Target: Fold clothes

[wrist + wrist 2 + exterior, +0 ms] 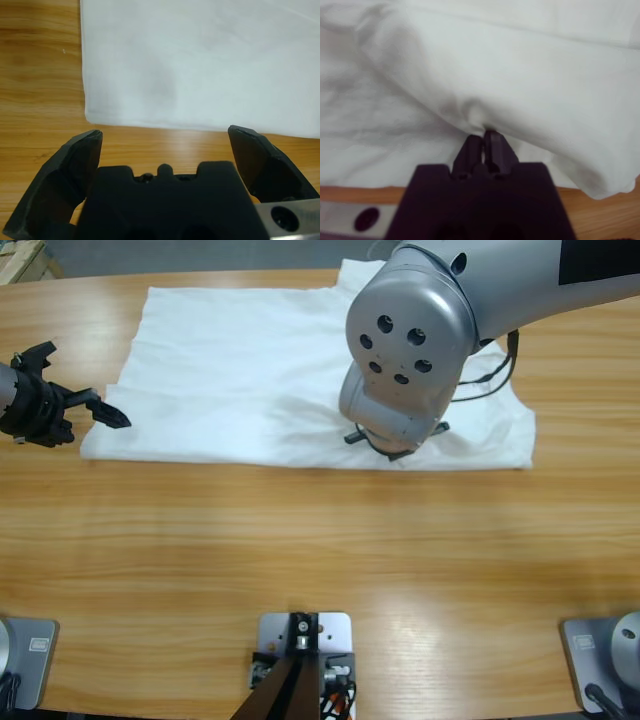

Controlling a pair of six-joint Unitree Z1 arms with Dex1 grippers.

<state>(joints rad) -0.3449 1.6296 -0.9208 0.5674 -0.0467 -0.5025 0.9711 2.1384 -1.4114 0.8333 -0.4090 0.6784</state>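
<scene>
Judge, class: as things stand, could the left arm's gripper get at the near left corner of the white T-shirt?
Probably yes. The left gripper stands open just short of the T-shirt, with only bare table between. The right gripper is shut on cloth far along the hem, out of the way.

A robotics lab or test bench, by the look of it; a long wood-grain tabletop (320, 540) carries only a white shirt (250, 370), partly folded over; two silver-grey arms work over it, one large elbow (410, 330) close under the overhead camera, the other's black end effector (100, 410) at the left edge; each wrist carries its own camera; beyond the far edge, a strip of grey floor and a wooden corner (20, 260) show little else of the room.
</scene>
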